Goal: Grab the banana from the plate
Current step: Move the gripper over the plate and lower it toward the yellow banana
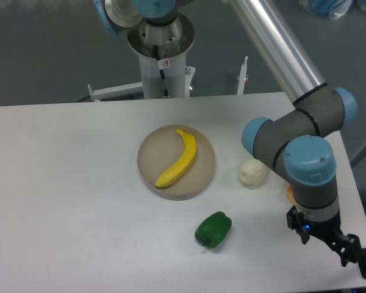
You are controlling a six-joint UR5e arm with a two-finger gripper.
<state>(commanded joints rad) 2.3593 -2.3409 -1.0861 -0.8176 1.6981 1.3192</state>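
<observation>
Your banana (179, 160) lies diagonally across the plate (147, 160), untouched, so you are at the approach step. The gripper (354, 253) sits well apart at the table's (61, 183) right edge, past the green pepper (213, 229); its jaws are open. Next, bring it over the banana's middle.

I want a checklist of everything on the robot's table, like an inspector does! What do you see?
Surface: white table, flat.
Job's things: banana lying across the beige plate, untouched.
Clutter: green pepper in front of the plate; pale round item right of the plate; something orange mostly hidden behind the arm.
Pincer: pincer near the table's right front corner, far from the banana; open.
Cables: nothing seen.
Surroundings: robot base behind the table, white metal frame beside it, grey floor.
</observation>
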